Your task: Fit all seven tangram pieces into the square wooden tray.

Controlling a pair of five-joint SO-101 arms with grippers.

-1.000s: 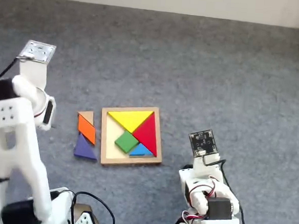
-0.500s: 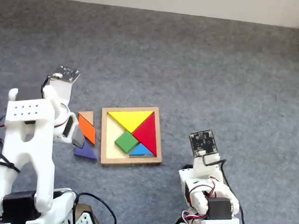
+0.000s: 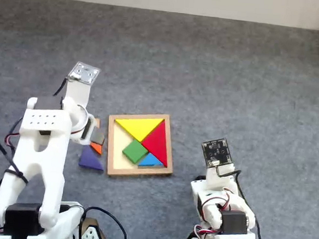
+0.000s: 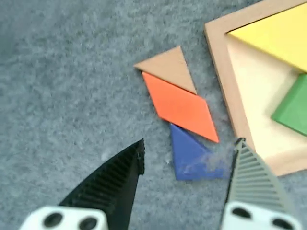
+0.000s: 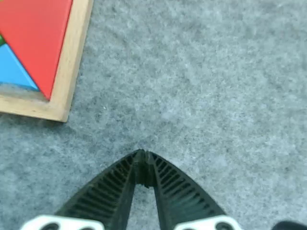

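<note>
Tangram tray (image 3: 139, 173) on carpet (image 3: 234, 75), four pieces (image 3: 139, 128) seated; tan triangle (image 4: 168, 67), orange parallelogram (image 4: 180, 108), purple triangle (image 4: 192, 153) loose just beside its rim. Left gripper (image 4: 190, 143) spread wide over purple triangle, probably to straddle it. Right gripper (image 5: 144, 167) pinched together, empty, parked off tray corner, likely out of the way.

tray (image 3: 139, 172): 1, square, wooden
pieces total: you've got 7 in sight
pieces in tray: 4, namely yellow triangle (image 3: 138, 127), red triangle (image 3: 159, 141), green square (image 3: 135, 150), blue triangle (image 3: 151, 161)
pieces loose on the surface: 3, namely tan triangle (image 4: 168, 67), orange parallelogram (image 4: 181, 106), purple triangle (image 3: 90, 159)
triangles: you can count 5 (3 in tray, 2 loose)
squares: 1
parallelograms: 1
arms: 2
end effectors: 2, namely left end effector (image 4: 190, 142), right end effector (image 5: 143, 154)
</note>
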